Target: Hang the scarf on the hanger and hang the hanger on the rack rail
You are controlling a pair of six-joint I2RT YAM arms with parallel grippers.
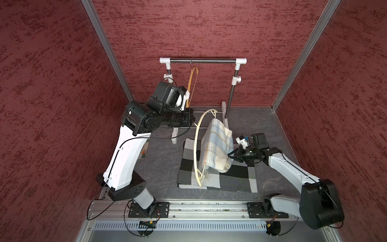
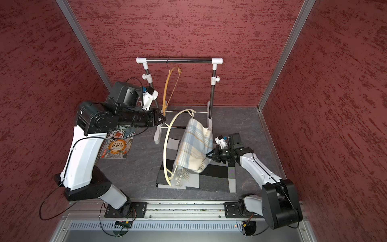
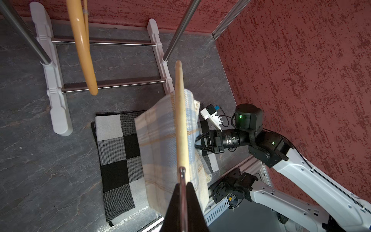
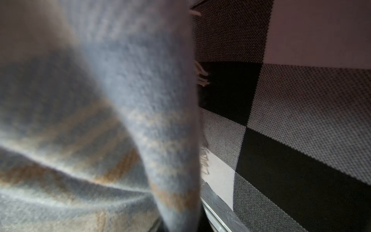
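A cream hanger [image 1: 195, 144] [image 2: 164, 146] hangs in the air over the table, tilted. My left gripper [image 1: 192, 117] [image 3: 183, 183] is shut on its thin metal hook, and the hanger's bar [image 3: 180, 120] runs away from the jaws. A pale blue and cream plaid scarf [image 1: 217, 144] [image 2: 194, 144] [image 3: 160, 140] is draped over the hanger, with its fringe hanging at the near end. My right gripper [image 1: 229, 155] [image 2: 207, 155] is shut on the scarf's right edge. In the right wrist view the scarf [image 4: 100, 100] fills the left half and hides the jaws.
A clothes rack [image 1: 203, 61] stands at the back with an orange hanger [image 1: 191, 83] [image 3: 84, 50] on its rail. A folded black, white and grey checkered cloth [image 1: 230, 178] [image 4: 301, 120] lies under the scarf. A colourful booklet [image 2: 117, 144] lies at the left. Red walls enclose the table.
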